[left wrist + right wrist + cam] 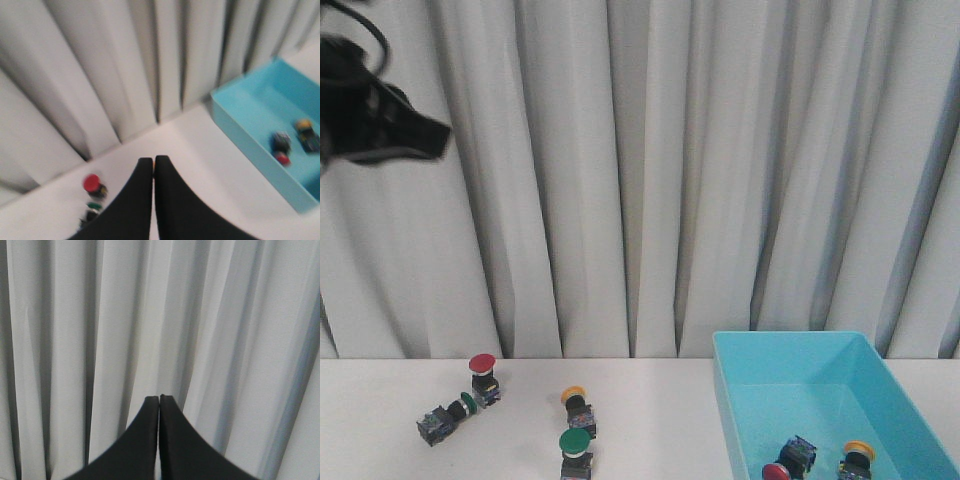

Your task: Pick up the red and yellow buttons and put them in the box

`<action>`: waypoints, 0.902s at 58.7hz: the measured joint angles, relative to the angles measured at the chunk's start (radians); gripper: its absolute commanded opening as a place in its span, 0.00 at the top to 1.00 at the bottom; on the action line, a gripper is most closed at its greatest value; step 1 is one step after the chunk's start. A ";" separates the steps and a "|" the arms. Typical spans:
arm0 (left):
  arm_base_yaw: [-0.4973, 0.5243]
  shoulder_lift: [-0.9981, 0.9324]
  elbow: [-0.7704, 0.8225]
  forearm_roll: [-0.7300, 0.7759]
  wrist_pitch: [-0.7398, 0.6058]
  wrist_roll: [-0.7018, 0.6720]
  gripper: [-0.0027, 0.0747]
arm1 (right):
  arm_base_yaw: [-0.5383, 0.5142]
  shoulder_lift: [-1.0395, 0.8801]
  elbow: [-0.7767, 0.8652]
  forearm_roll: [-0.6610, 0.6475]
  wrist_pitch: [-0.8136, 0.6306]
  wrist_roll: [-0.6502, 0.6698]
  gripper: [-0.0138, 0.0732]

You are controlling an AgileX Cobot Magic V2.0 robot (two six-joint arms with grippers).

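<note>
White table [650,420] before grey curtains [670,170]. Turquoise box [740,400] at right, holding a red button [776,471] and a yellow button [858,452]. On the table at left: red-capped button [482,366], yellow-capped button [575,398], two green-capped switches [574,445]. Left gripper [153,161] raised high, fingers pressed together, empty. Right gripper [159,399] likewise closed, facing curtains.

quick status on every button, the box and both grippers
red button on table: upright, cap up
small green button: lying on its side beside the red one
yellow button on table: tilted
large green button: upright, cap up
box: open, holding two buttons
red button in box: lying down
yellow button in box: lying down
left gripper: shut, empty, raised
right gripper: shut, empty, facing the curtain
</note>
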 measured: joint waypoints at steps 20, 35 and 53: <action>-0.043 -0.561 0.892 0.262 -0.732 -0.120 0.97 | 0.000 0.000 0.000 0.000 -0.001 0.000 0.85; 0.021 -1.140 1.798 0.109 -1.033 -0.134 0.97 | 0.000 0.000 0.000 0.000 -0.002 0.000 0.85; 0.069 -1.316 2.029 0.100 -1.103 -0.080 0.97 | 0.000 0.000 0.000 0.000 -0.003 0.000 0.85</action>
